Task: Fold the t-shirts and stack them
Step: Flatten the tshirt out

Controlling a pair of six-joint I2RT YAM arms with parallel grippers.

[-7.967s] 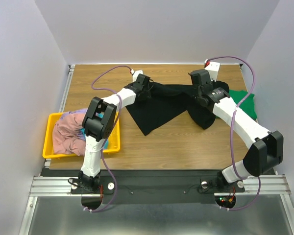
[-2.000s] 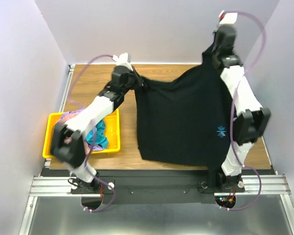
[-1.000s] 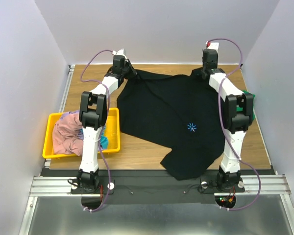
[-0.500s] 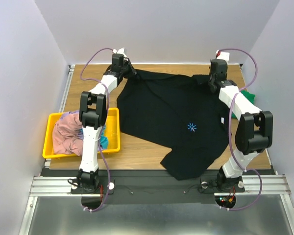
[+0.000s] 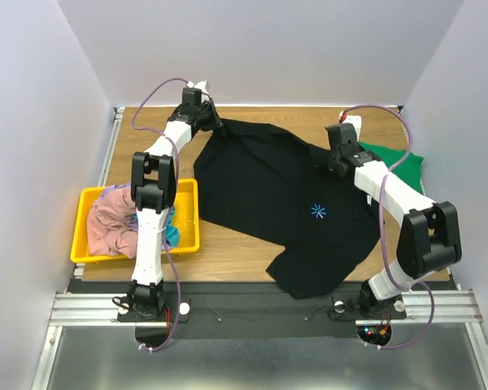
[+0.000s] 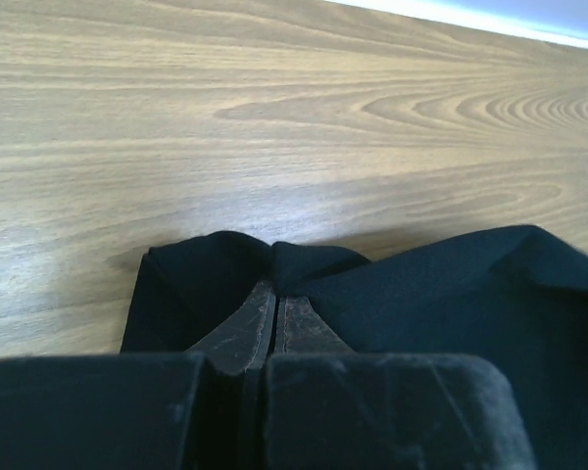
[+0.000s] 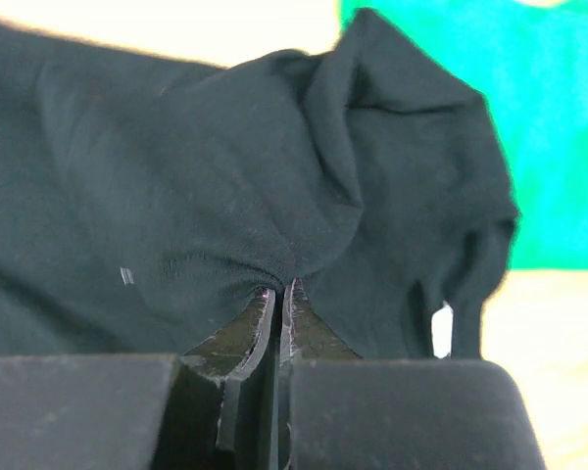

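A large black t-shirt (image 5: pixel 276 195) with a small blue logo (image 5: pixel 318 211) lies spread on the wooden table. My left gripper (image 5: pixel 215 123) is shut on its far left corner, and the left wrist view shows the jaws (image 6: pixel 275 286) pinched together with black cloth (image 6: pixel 451 284) bunched round the tips. My right gripper (image 5: pixel 327 159) is shut on the shirt's far right shoulder, and black fabric (image 7: pixel 225 186) gathers at its closed tips (image 7: pixel 279 287). A green t-shirt (image 5: pixel 400 158) lies at the right edge, also behind the black cloth in the right wrist view (image 7: pixel 539 108).
A yellow bin (image 5: pixel 85 253) at the left edge holds a dusty-pink tee (image 5: pixel 114 226), a teal one (image 5: pixel 173 233) and a lavender one (image 5: pixel 115 193). The black shirt's sleeve hangs over the near table edge (image 5: pixel 309 284). White walls close in on three sides.
In the last moment my right gripper has pulled the shirt's right shoulder from the far right corner inward and nearer, which bunches that side and uncovers more of the green tee. The left gripper has barely moved in that moment.
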